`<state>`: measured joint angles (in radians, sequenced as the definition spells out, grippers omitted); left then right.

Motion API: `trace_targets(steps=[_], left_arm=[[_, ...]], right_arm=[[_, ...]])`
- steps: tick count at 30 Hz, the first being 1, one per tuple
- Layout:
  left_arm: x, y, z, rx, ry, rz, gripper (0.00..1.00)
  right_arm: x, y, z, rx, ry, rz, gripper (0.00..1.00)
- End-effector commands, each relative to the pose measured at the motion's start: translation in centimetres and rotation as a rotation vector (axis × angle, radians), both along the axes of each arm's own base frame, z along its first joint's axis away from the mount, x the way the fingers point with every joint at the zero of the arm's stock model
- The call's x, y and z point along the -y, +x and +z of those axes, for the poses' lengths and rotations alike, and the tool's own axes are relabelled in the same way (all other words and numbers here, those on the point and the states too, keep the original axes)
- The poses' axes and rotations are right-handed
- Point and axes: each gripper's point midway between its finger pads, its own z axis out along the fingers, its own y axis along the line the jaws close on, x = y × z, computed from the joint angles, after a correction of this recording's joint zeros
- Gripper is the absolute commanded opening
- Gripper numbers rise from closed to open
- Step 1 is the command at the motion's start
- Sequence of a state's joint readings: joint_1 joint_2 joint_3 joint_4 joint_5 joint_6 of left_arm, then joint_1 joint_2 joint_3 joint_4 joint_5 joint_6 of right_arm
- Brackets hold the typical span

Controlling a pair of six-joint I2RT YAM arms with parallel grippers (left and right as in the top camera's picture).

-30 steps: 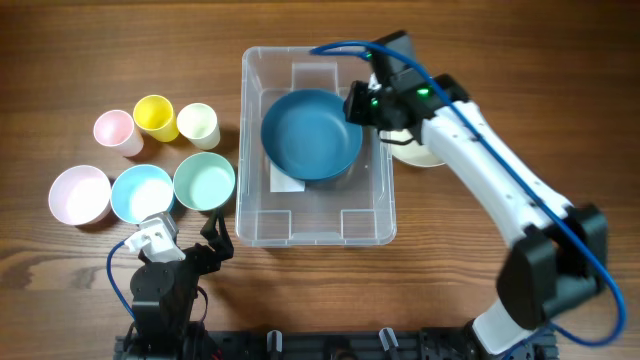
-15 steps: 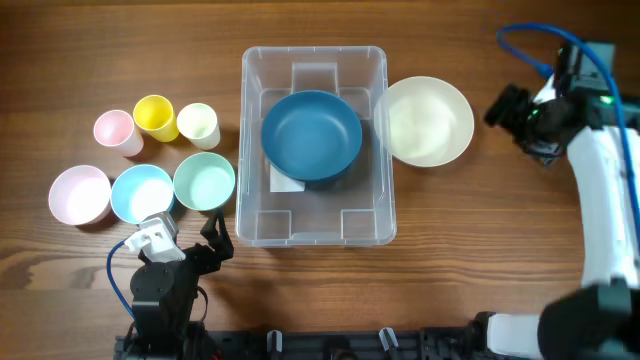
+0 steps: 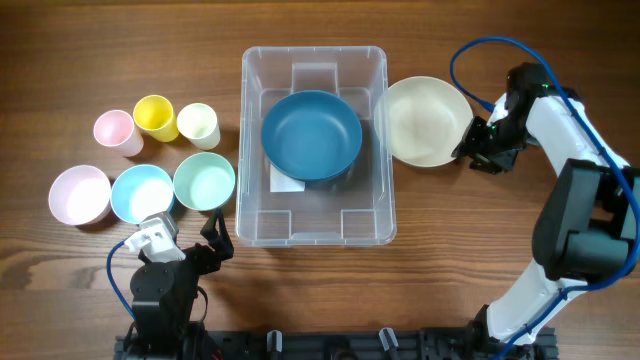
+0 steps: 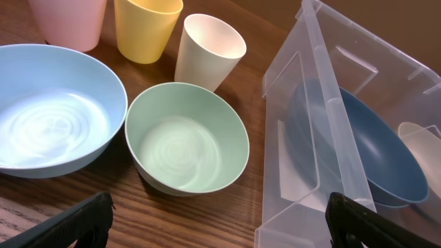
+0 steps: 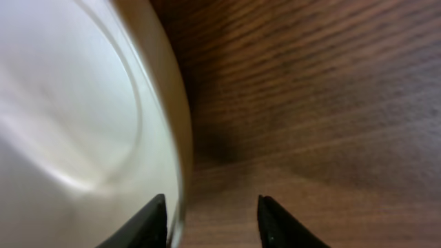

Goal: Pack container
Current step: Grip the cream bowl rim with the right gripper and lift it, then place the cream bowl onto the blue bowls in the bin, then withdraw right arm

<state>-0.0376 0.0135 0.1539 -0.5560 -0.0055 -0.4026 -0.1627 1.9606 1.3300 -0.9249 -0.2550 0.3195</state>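
The clear plastic container [image 3: 250, 150] sits mid-table with a dark blue bowl [image 3: 311, 134] inside it; both also show in the left wrist view, the container [image 4: 331, 124] and the blue bowl [image 4: 386, 158]. A cream bowl [image 3: 425, 120] stands just right of the container. My right gripper [image 3: 468, 150] is open at that bowl's right rim; in the right wrist view its fingers [image 5: 212, 219] straddle the cream bowl's rim [image 5: 89, 124]. My left gripper [image 3: 215, 238] is open and empty near the front left, fingers wide apart [image 4: 220, 224].
Left of the container stand a green bowl [image 3: 204, 181], a light blue bowl [image 3: 141, 192], a pink bowl [image 3: 79, 194], a pink cup [image 3: 114, 130], a yellow cup [image 3: 155, 116] and a cream cup [image 3: 198, 124]. A white label [image 3: 285, 182] lies on the container's floor.
My right arm left the container, swung out to the far right, then came back in low to the cream bowl's right rim. The blue bowl stays in the container. The left arm is still.
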Motion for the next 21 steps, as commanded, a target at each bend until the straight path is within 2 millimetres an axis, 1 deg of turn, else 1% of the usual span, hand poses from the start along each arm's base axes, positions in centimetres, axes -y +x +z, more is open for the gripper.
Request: trace_targets(steps=[1,2,4,5,6,9,10,11,12,14,15,16,17,19,20,21], left_arm=[[0.2,0.0,0.0,0.007,-0.002,-0.013,1.00],[0.2,0.0,0.0,0.007,-0.002,-0.013,1.00],[0.2,0.0,0.0,0.007,-0.002,-0.013,1.00],[0.2,0.0,0.0,0.007,-0.002,-0.013,1.00],[0.2,0.0,0.0,0.007,-0.002,-0.013,1.00],[0.2,0.0,0.0,0.007,-0.002,-0.013,1.00],[0.2,0.0,0.0,0.007,-0.002,-0.013,1.00],[0.2,0.0,0.0,0.007,-0.002,-0.013,1.00],[0.3,0.0,0.0,0.007,-0.002,-0.013,1.00],[0.2,0.0,0.0,0.007,-0.002,-0.013,1.00],[0.2,0.0,0.0,0.007,-0.002,-0.013,1.00],[0.2,0.0,0.0,0.007,-0.002,-0.013,1.00],[0.2,0.0,0.0,0.007,-0.002,-0.013,1.00],[0.2,0.0,0.0,0.007,-0.002,-0.013,1.00],[0.2,0.0,0.0,0.007,-0.002,-0.013,1.00],[0.2,0.0,0.0,0.007,-0.002,-0.013,1.00]], right_arm=[[-0.7,0.4,-0.1,0.015,0.038,0.004,0.38],[-0.7,0.4,-0.1,0.016,0.040,0.003,0.34],[-0.7,0.4,-0.1,0.010,0.040,-0.018,0.18],[-0.7,0.4,-0.1,0.008,0.038,-0.021,0.08],[-0.6,0.3,-0.1,0.004,0.037,-0.027,0.04],[0.3,-0.3,0.1,-0.035,-0.010,-0.106,0.04],[0.6,-0.5,0.4,-0.035,-0.023,-0.118,0.04],[1.3,-0.6,1.5,-0.021,-0.050,-0.140,0.04],[1.6,-0.4,3.2,0.023,-0.071,-0.150,0.04],[1.8,0.3,7.8,0.145,-0.084,-0.184,0.04],[1.6,0.4,10.3,0.212,-0.081,-0.205,0.04],[1.2,0.4,13.8,0.311,-0.074,-0.216,0.04],[0.6,0.3,16.8,0.399,-0.068,-0.210,0.04],[-1.7,-0.9,23.0,0.585,-0.036,-0.153,0.04],[-3.0,-1.7,24.8,0.642,-0.016,-0.118,0.04],[-4.2,-2.4,25.9,0.672,0.006,-0.086,0.04]])
